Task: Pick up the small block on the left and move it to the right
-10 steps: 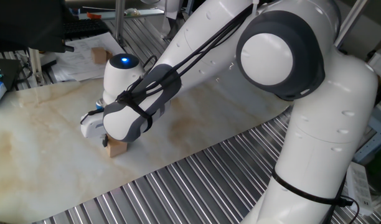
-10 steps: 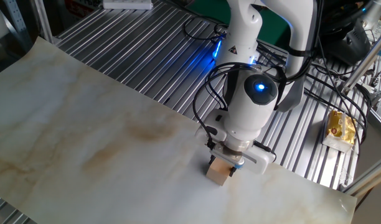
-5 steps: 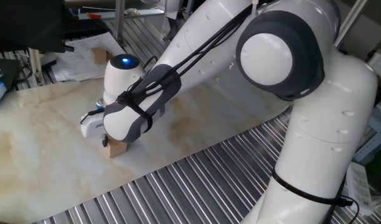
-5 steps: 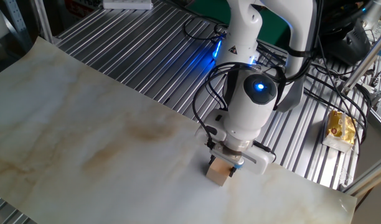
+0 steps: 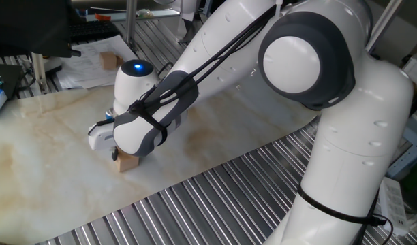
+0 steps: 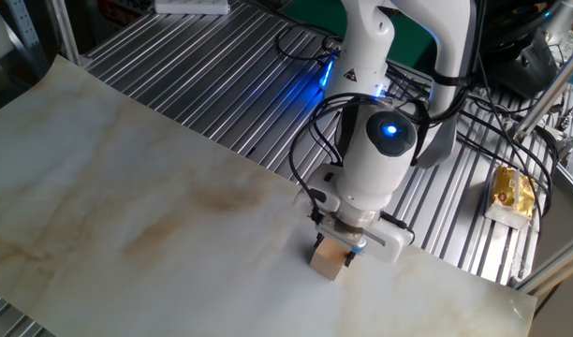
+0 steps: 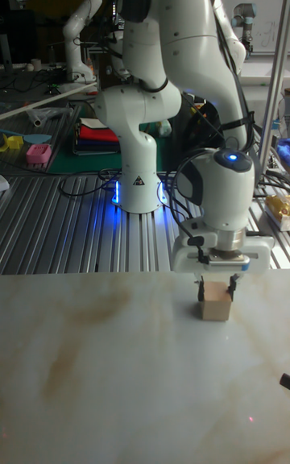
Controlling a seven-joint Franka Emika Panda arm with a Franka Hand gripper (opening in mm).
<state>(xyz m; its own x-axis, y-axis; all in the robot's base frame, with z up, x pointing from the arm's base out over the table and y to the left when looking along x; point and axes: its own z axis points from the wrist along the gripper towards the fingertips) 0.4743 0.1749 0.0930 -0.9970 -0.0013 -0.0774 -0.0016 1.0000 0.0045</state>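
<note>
Pincer (image 7: pixel 216 283) straddles the block (image 7: pixel 215 303), fingers on either side, grip unconfirmed. Block sits on the counter (image 7: pixel 97 367) at 3 o'clock. Lift and carry remain.

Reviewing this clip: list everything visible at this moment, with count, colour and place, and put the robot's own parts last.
small block: one, light tan, on the marble-look sheet between the gripper fingers.
second wooden cube: one, slightly darker brown, off the sheet at the far edge in one fixed view.
marble-look sheet: one, cream with brown veins, over the ribbed metal table.
ribbed metal table: one, silver.
yellow packet: one, on the table beside the arm's base.
papers: white, near the second cube.
pink item: one, on a bench in the background.
gripper: one, white with dark fingers, straddling the small block; contact not clear.
</note>
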